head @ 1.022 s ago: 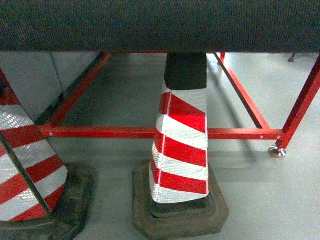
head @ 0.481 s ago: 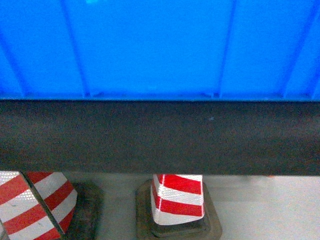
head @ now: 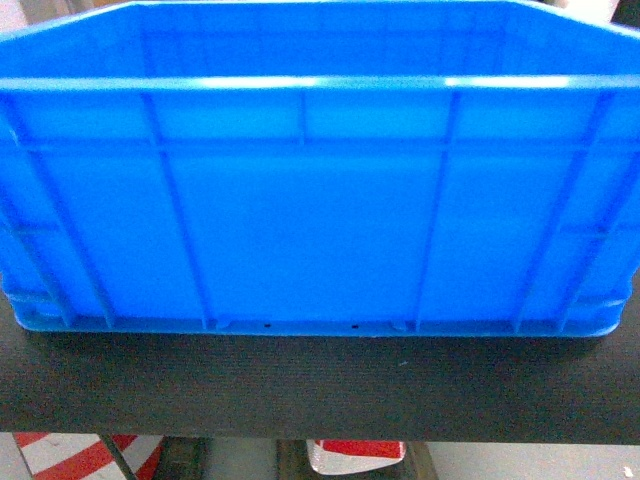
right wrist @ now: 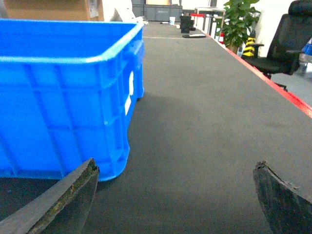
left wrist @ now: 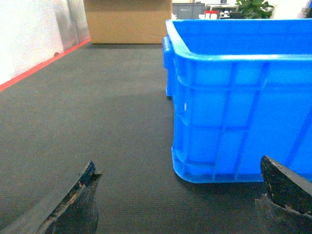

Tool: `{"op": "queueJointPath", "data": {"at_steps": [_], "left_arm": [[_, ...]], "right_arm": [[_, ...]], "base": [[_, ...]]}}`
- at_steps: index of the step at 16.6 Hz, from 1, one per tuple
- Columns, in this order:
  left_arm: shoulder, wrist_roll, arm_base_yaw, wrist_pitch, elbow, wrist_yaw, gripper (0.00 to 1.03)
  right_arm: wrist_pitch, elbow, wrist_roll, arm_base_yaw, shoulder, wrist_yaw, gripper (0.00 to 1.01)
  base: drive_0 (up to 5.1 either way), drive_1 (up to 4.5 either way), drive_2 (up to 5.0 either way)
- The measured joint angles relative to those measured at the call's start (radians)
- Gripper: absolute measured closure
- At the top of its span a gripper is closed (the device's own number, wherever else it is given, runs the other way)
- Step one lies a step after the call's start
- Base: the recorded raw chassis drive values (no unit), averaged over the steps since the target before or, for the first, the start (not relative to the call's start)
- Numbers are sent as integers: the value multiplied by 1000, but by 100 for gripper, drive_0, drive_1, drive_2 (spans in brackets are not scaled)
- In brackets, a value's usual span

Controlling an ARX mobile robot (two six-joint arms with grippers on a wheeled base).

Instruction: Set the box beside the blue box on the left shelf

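Note:
The box (head: 320, 220), a large bright-blue crate with ribbed walls and a thick rim, stands on a dark mat-covered table (head: 320, 390) and fills the head view. My left gripper (left wrist: 178, 195) is open just off the crate's near left corner (left wrist: 234, 97), low over the mat, with nothing between its fingers. Off the near right corner of the crate (right wrist: 58, 97) my right gripper (right wrist: 175, 195) is open and holds nothing. Neither gripper touches the crate. The other blue box and the left shelf are out of view.
A brown cardboard box (left wrist: 127, 22) stands at the table's far end on the left. Red edging (right wrist: 287, 95) runs along the table's right side, with an office chair (right wrist: 287, 44) and a plant (right wrist: 239, 22) beyond. Striped traffic cones (head: 355, 452) stand under the table.
The head view has risen from below the table, past its front edge, up to the tabletop. The blue crate now fills it, and the cones have dropped to the bottom edge.

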State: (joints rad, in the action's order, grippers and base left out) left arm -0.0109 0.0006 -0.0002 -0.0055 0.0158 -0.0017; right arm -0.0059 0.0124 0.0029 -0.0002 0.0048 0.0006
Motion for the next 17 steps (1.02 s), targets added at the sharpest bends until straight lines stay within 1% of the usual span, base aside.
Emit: {"op": "queueJointPath", "data": {"at_steps": [17], "left_arm": [[0, 0, 0, 0, 0, 1, 5]], "right_arm": [[0, 0, 0, 0, 0, 0, 3]], "base": [[0, 0, 0]]}}
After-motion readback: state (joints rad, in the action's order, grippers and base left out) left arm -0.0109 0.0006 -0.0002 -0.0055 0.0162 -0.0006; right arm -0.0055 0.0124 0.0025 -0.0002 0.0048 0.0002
